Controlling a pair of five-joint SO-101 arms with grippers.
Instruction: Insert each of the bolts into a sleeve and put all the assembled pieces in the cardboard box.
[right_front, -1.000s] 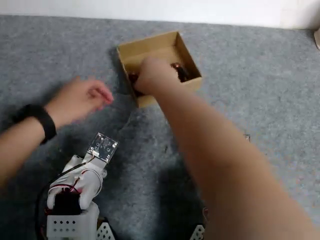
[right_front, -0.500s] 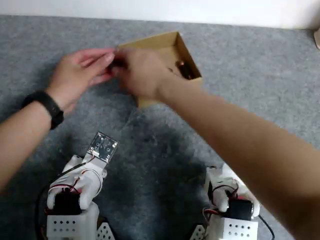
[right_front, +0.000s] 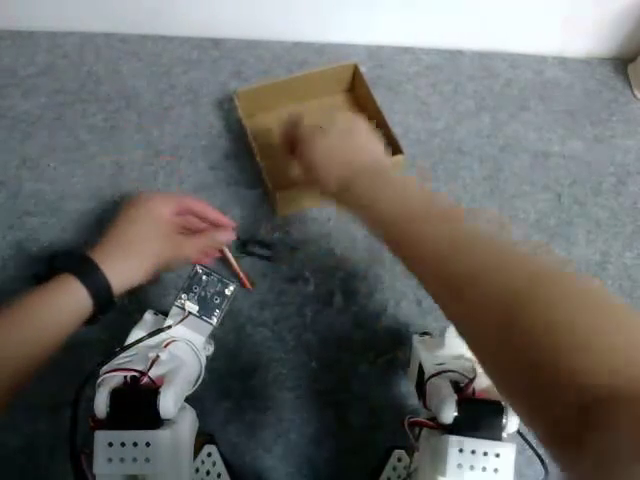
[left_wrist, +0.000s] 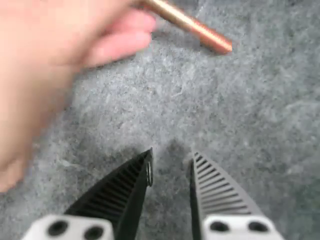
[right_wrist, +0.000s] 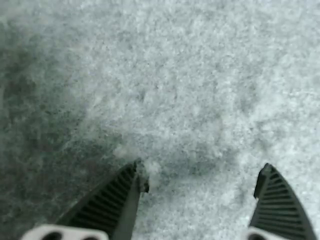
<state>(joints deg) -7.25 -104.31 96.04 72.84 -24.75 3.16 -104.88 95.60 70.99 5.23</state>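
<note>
High view: a cardboard box (right_front: 262, 100) stood on the grey mat (right_front: 520, 170) toward the far side of the table. Its interior was largely hidden by the far hand (right_front: 335, 150), which was blurred. That hand's forearm crossed the frame and was cut off at its edge, covering part of the right arm (right_front: 455, 400). What lay in the box could not be made out.

Closer to the arms, the near hand (right_front: 160, 230), wearing a dark wristband (right_front: 80, 275), held a copper-coloured bolt (right_front: 237, 268) by one end. The free end slanted toward the left arm (right_front: 150, 370). A small dark piece (right_front: 257, 248) sat just beside the bolt at the fingertips. Whether it was a sleeve, and whether it touched the mat, could not be told.

Left wrist view: the left gripper (left_wrist: 170, 159) hung close over the mat, its jaws parted by a narrow gap and grasping nothing. Beyond it the near hand appeared blurred and cut off by the frame, with the bolt's held end buried in the fingers.

Right wrist view: the right gripper (right_wrist: 200, 172) was released, its jaws wide open over the mat with nothing between them.
</note>
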